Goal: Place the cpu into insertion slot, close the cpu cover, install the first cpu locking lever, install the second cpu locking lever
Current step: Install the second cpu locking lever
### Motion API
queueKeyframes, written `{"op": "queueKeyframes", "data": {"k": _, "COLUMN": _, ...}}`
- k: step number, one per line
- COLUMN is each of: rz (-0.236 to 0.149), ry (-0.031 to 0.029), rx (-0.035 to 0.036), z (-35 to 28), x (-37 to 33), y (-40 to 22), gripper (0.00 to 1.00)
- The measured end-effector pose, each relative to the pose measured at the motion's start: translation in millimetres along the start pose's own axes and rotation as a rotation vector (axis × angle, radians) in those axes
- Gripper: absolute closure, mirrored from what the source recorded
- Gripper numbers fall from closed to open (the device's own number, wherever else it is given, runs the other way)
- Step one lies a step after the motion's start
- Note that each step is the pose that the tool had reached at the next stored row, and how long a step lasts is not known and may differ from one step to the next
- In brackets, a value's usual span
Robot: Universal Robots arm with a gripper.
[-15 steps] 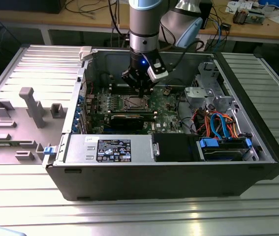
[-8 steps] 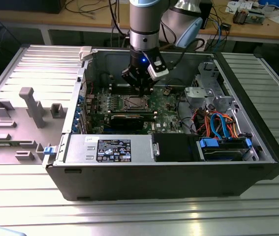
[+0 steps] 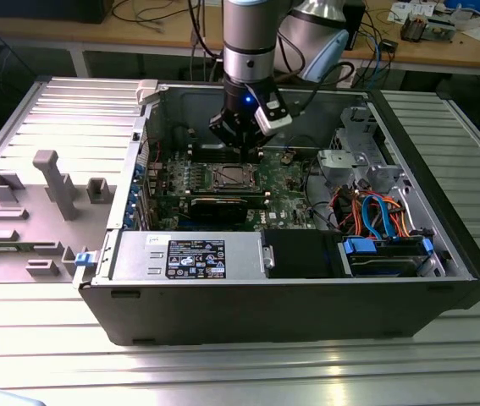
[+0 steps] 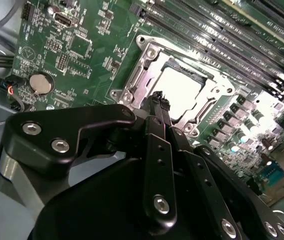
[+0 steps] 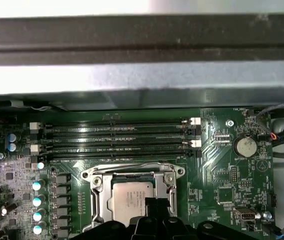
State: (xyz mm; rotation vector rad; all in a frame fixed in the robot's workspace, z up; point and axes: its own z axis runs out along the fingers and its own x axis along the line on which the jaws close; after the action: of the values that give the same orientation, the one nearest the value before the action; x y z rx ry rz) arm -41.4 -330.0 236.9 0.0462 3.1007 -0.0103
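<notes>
The cpu (image 5: 126, 200), a square chip with a dull silver top, lies flat in the insertion slot (image 3: 230, 177) on the green board. The silvery cpu cover (image 5: 95, 192) lies down around it as a frame, with the chip showing through its cut-out. In the second wrist view the cpu (image 4: 182, 90) and cpu cover (image 4: 140, 75) sit just beyond my black fingertips. My gripper (image 4: 158, 100) hangs a little above the socket's near edge, fingers together and holding nothing. In the exterior view the gripper (image 3: 236, 139) is above the slot, inside the open computer case.
Long memory slots (image 5: 116, 137) run along one side of the socket, with a coin cell (image 5: 245, 146) and capacitors (image 5: 36, 200) nearby. A black graphics card (image 3: 227, 205), power supply (image 3: 189, 256), drive cage (image 3: 366, 165) and cables (image 3: 375, 216) crowd the case. A grey fixture plate (image 3: 45, 194) lies at the exterior view's left.
</notes>
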Motion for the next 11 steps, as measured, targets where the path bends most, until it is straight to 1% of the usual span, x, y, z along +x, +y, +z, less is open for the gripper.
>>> {"op": "queueKeyframes", "data": {"k": 1, "rz": 0.0, "ry": 0.0, "rx": 0.0, "z": 0.3, "x": 0.1, "y": -3.1, "gripper": 0.89}}
{"op": "queueKeyframes", "data": {"k": 3, "rz": 0.0, "ry": 0.0, "rx": -0.0001, "z": 0.8, "x": 0.2, "y": -6.8, "gripper": 0.89}}
{"op": "queueKeyframes", "data": {"k": 5, "rz": 0.0, "ry": 0.0, "rx": 0.0, "z": 1.5, "x": 0.2, "y": -12.0, "gripper": 0.89}}
{"op": "queueKeyframes", "data": {"k": 9, "rz": 0.0, "ry": -0.0001, "rx": 0.0, "z": 2.5, "x": 0.4, "y": -18.5, "gripper": 0.89}}
{"op": "queueKeyframes", "data": {"k": 11, "rz": 0.0, "ry": -0.0001, "rx": -0.0001, "z": 2.5, "x": 0.4, "y": -18.7, "gripper": 0.89}}
